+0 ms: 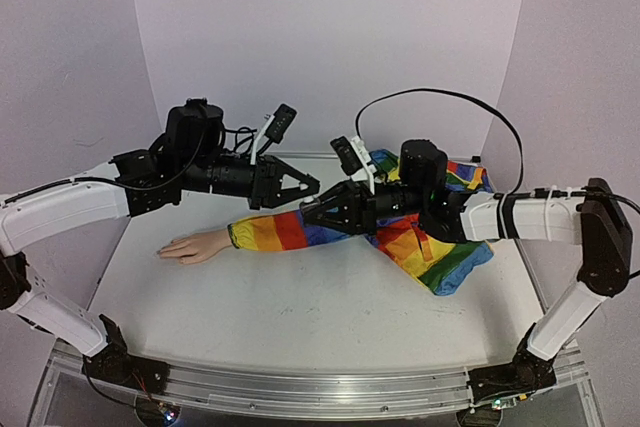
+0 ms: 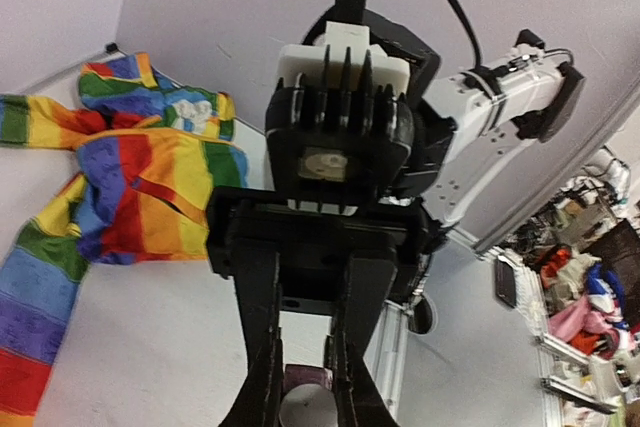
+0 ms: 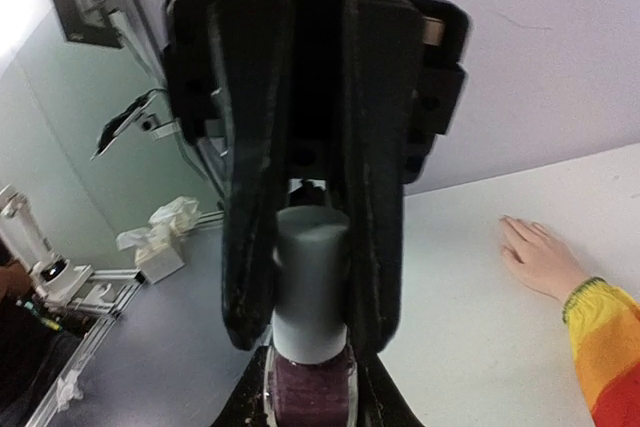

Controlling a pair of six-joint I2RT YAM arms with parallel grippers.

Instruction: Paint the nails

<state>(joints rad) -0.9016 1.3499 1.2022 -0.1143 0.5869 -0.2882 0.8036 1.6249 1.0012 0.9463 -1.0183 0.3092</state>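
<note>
Both grippers meet in mid-air above the worktop (image 1: 300,307), tip to tip, over the rainbow sleeve (image 1: 275,232).

Left gripper (image 1: 314,187): pinching the grey cap (image 3: 310,267) of a polish bottle (image 3: 310,387). In the right wrist view its two fingers press on either side of the cap.

Right gripper (image 1: 304,215): clamped on the body of the bottle, which shows purple contents. Its fingers reach in from the opposite side, just below the cap.

The mannequin hand (image 1: 192,245) lies flat, palm down, on the worktop. It emerges from the sleeve cuff, with the fingers pointing away from the grippers.

The nails (image 3: 512,227) are at the fingertips, at the far end of the hand from the cuff. In the top view they lie to the left of both grippers, lower, and well apart from them. They touch neither gripper. They are too small for their colour to be told.
</note>
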